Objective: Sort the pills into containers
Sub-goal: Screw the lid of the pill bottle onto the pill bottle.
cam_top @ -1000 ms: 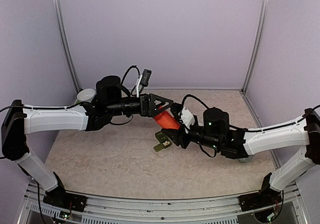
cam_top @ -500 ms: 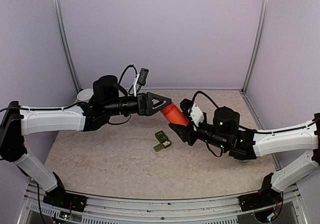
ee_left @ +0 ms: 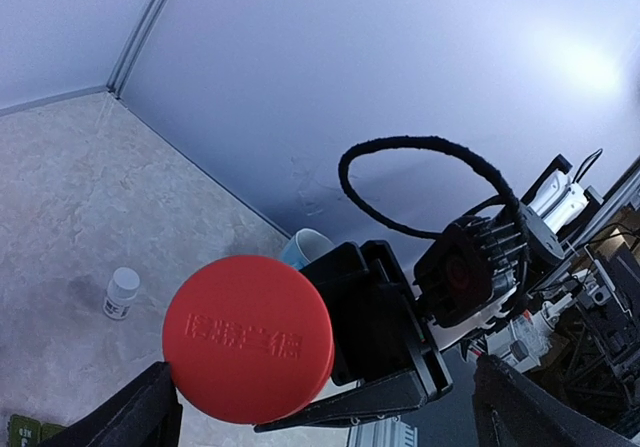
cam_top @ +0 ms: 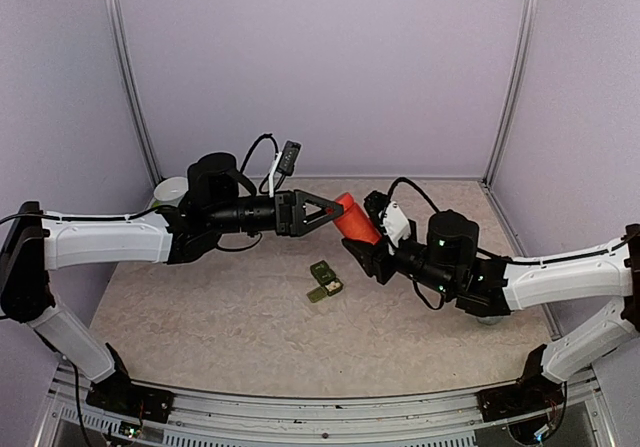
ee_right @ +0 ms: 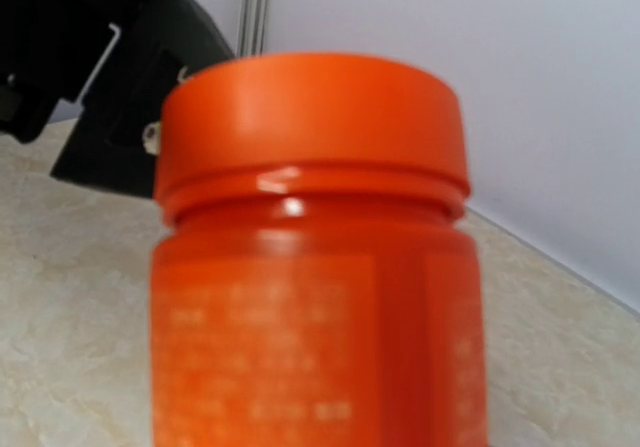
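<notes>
Marbled table point(cam_top: 200, 317); orange jar point(ee_right: 315, 267) label blurred.

The table point(cam_top: 200, 317) is light brown with wavy marks like stone. At the table's far left corner sits a round white bowl point(cam_top: 172, 189) — half hidden. A small white bottle point(ee_left: 122, 292) with a white cap stands upright on the table, near the edge by the wall. Close by, at that same edge, a pale blue rim peeks out — maybe a mug point(ee_left: 308, 243). Light purple walls point(cam_top: 320, 67) stand round the table.

Label point(ee_right: 270, 357) on orange bottle point(ee_right: 315, 217): blurred, unreadable
</notes>
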Controlling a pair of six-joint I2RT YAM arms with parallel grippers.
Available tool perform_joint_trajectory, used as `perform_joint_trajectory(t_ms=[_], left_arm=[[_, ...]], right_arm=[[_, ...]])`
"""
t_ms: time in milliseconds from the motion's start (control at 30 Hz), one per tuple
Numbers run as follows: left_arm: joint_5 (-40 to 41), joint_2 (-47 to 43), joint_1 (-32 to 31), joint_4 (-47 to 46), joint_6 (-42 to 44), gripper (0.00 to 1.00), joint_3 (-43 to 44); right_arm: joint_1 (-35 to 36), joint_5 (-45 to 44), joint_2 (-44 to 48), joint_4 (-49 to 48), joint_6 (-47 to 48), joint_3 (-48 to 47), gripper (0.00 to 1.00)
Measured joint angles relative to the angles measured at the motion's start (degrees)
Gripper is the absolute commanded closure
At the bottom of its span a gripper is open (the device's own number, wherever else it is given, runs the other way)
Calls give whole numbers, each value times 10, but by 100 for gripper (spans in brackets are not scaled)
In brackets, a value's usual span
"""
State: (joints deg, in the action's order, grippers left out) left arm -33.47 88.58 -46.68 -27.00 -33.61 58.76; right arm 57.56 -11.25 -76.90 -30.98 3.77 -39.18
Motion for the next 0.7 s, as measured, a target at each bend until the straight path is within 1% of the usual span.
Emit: perform_joint_trajectory(t_ms=[233, 467, 700], left_arm=[[10, 0, 3, 0, 0, 1, 0], [5, 0, 3, -11, 0, 1, 0], [3, 0, 2, -20, -2, 1, 0]], right_arm=[[1, 33, -26, -16, -2, -8, 55], [18, 67, -54, -16, -2, -22, 55], [23, 69, -63, -9, -2, -26, 55]])
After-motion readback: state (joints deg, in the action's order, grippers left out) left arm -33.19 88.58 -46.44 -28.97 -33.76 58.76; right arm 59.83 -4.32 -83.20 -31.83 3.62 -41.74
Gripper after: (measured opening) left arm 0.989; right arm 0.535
